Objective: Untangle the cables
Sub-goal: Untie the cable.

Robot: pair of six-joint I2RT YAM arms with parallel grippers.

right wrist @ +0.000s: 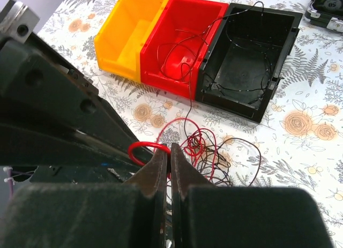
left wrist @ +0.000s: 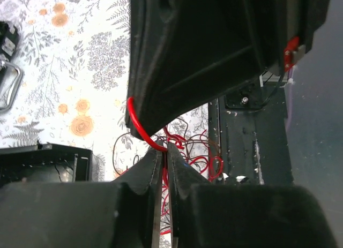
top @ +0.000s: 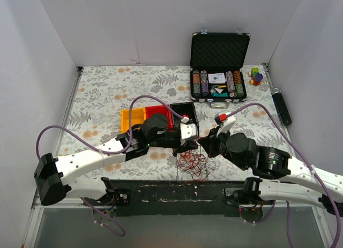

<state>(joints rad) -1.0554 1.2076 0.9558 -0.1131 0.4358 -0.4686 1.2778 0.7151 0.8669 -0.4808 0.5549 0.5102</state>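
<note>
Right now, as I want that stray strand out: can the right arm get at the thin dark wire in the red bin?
Probably yes: the red bin is open-topped, nothing covers the dark wire, but the right hand is shut and must open first.

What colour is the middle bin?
The middle bin is red; best in the right wrist view.

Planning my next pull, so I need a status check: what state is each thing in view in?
left gripper: shut on red cable.
right gripper: shut on same red cable.
cables: tangled, strands reaching into bins.
poker chip case: open, lid upright.
yellow bin: empty.
red bin: thin strand inside.
black bin: thin strand inside.
</note>
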